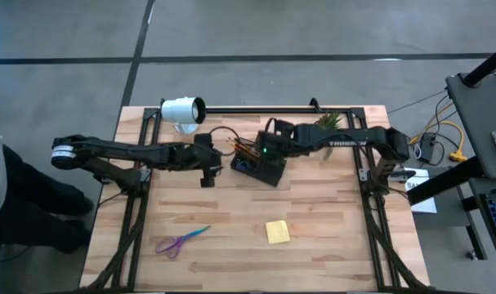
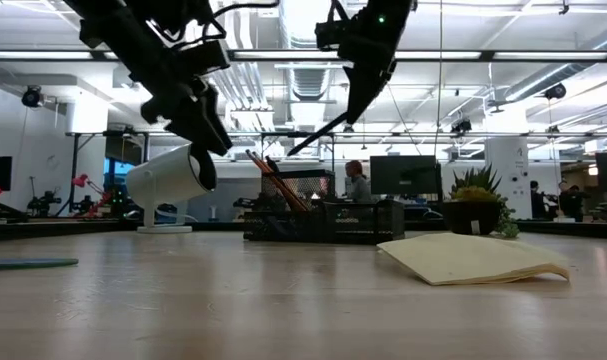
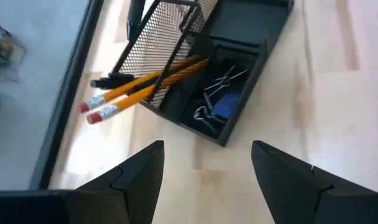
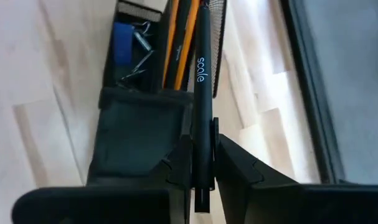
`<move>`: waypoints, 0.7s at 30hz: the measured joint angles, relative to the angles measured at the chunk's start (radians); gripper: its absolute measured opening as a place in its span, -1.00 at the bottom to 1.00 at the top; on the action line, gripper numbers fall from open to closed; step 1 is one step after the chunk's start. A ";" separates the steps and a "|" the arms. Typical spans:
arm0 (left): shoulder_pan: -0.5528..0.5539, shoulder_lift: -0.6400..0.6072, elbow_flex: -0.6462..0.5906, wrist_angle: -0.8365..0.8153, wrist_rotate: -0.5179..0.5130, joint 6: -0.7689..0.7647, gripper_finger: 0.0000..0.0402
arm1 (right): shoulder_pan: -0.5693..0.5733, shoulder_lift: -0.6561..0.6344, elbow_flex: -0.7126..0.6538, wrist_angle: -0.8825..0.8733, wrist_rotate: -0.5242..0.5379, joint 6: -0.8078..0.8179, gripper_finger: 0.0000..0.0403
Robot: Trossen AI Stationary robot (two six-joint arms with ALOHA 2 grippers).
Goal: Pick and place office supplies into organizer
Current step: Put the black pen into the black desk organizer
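Observation:
The black organizer [image 1: 260, 166] stands at the table's middle back. Two orange pencils [image 3: 139, 90] lean out of its mesh pen holder [image 3: 167, 50], and metal clips [image 3: 217, 93] lie in a low compartment. My right gripper [image 4: 204, 168] hangs above the organizer, shut on a black pen [image 4: 202, 93]. My left gripper [image 3: 207, 168] hovers open just left of the organizer, with nothing between its fingers. Purple-and-blue scissors [image 1: 182, 239] and a yellow sticky-note pad [image 1: 277, 232] lie flat on the table nearer the front. My right gripper pinches the black pen's barrel near its upper end [image 4: 203, 152] between the two fingers. The fingers slant down from above and lie along the pen. The pen [image 2: 318, 133] slants down below the gripper, its lower tip over the mesh pen holder.
A white cylindrical lamp [image 1: 182, 110] stands at the back left and a small potted plant [image 1: 328, 121] at the back right. A black rail [image 1: 256, 108] runs along the far edge. Bare wood lies around the scissors and pad.

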 joint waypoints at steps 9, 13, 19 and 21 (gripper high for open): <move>0.001 -0.076 -0.002 -0.034 0.024 -0.159 0.13 | -0.109 0.067 0.032 -0.077 -0.161 -0.141 -0.79; 0.001 -0.110 -0.002 -0.066 0.048 -0.250 0.13 | -0.122 0.110 0.042 -0.063 -0.193 -0.180 -0.79; 0.001 -0.158 -0.017 -0.173 0.054 -0.365 0.13 | -0.121 0.210 0.172 -0.063 -0.195 -0.256 -0.79; -0.001 -0.175 -0.033 -0.175 0.055 -0.404 0.13 | -0.121 0.259 0.233 -0.103 -0.195 -0.279 -0.78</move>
